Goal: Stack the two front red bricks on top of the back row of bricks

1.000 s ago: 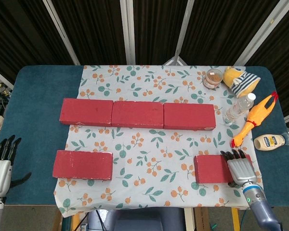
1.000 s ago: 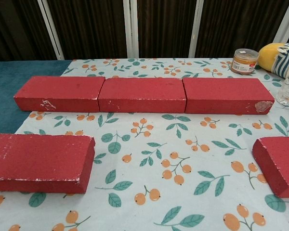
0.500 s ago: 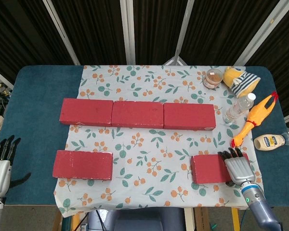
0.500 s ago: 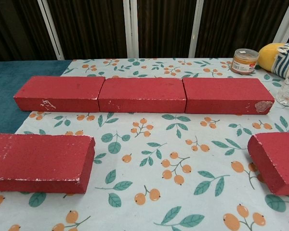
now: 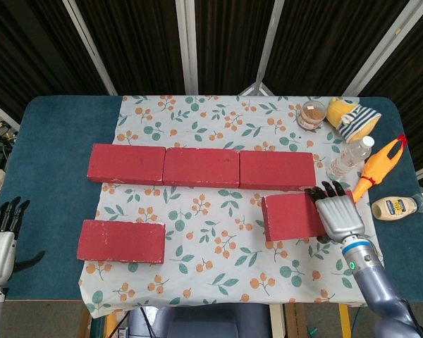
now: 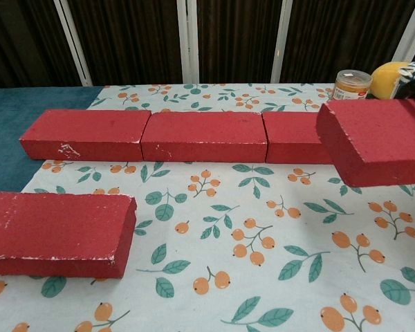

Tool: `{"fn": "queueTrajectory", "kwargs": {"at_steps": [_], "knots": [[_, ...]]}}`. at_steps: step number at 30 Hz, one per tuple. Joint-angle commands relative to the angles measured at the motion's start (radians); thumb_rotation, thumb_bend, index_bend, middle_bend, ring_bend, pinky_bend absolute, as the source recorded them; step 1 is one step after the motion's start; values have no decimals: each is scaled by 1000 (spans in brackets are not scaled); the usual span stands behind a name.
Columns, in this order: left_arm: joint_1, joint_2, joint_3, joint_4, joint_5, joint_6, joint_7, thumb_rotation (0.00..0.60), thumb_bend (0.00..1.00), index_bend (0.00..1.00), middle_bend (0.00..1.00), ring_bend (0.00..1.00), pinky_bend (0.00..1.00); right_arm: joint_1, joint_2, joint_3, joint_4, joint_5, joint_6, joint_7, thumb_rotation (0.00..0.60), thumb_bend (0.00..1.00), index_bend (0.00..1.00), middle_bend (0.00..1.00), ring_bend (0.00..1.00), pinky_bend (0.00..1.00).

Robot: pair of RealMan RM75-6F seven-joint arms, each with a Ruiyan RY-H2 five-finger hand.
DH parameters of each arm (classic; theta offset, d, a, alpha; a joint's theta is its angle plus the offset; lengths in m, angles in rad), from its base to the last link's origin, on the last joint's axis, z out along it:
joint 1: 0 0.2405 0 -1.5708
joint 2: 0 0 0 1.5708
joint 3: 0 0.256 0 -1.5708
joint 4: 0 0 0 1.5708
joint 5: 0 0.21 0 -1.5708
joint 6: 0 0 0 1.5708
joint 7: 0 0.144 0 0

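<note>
Floral cloth covers the table. Nearest, the left hand rests with fingers spread, holding nothing. Right hand grips the lifted brick from above; beyond its fingertips lies the back row.

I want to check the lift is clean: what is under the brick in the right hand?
The right hand holds the lifted brick clear above the floral cloth. Behind it the back row's right brick is partly covered. Cloth directly beneath isn't fully visible.
</note>
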Motion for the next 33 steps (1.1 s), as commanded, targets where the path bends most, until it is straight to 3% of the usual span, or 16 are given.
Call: {"fn": "queueTrajectory", "kwargs": {"at_steps": [1, 6, 9, 14, 23, 33], "knots": [[-7, 3, -4, 1, -14, -15, -4, 600, 0, 6, 0, 0, 99, 338, -59, 122, -63, 478, 70, -255, 600, 108, 285, 285, 63, 0], [-26, 2, -14, 12, -37, -44, -7, 600, 0, 6, 0, 0, 99, 670, -272, 233, 147, 980, 180, -427, 600, 109, 285, 285, 65, 0], [-34, -4, -18, 23, -50, -54, 2, 600, 0, 6, 0, 0, 99, 785, -375, 283, 322, 1134, 187, -505, 600, 108, 285, 285, 66, 0], [-48, -19, -30, 38, -76, -67, 21, 600, 0, 6, 0, 0, 99, 882, -516, 334, 623, 1280, 152, -614, 600, 108, 285, 285, 69, 0], [-62, -33, -38, 44, -108, -79, 46, 600, 0, 6, 0, 0, 99, 941, -689, 376, 978, 1299, 106, -756, 600, 108, 285, 285, 70, 0], [-71, -44, -58, 54, -159, -76, 65, 600, 0, 6, 0, 0, 99, 921, -773, 431, 1129, 1234, 9, -835, 600, 108, 285, 285, 69, 0]]}}
